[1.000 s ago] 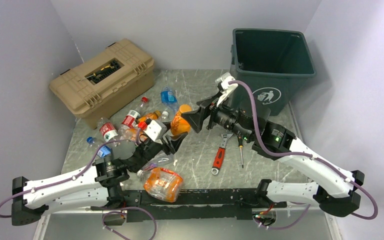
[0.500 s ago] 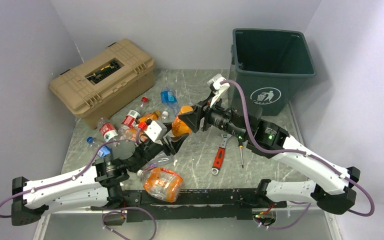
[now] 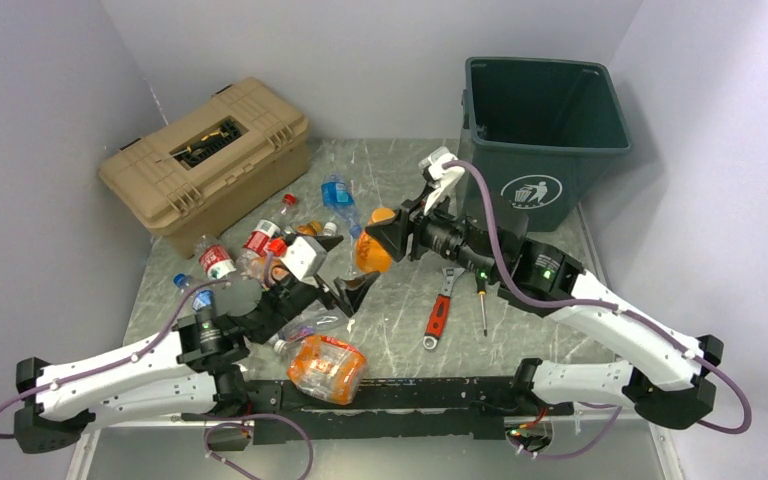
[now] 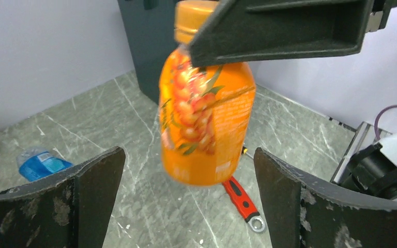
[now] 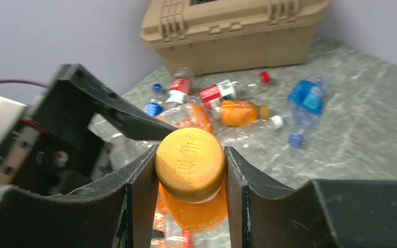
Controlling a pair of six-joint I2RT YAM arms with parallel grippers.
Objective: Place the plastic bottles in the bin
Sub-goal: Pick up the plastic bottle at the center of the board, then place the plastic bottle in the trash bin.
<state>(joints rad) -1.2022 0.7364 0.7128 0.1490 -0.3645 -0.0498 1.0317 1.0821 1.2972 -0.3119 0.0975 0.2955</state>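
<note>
Orange bottle [image 4: 207, 119] held by its cap

It hung just left of the bin [image 3: 545, 120]. The right gripper [image 5: 190, 168] was clenched on its cap; the left gripper [image 3: 348, 287] stood released, fingers wide either side of it, not touching.

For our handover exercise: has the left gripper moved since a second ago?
Yes. The left gripper has opened off the orange bottle and drawn back slightly leftward, away from the red-handled wrench.

Top camera overlooks all; close wrist cameras share orange bottle [image 4: 207, 119]
</note>
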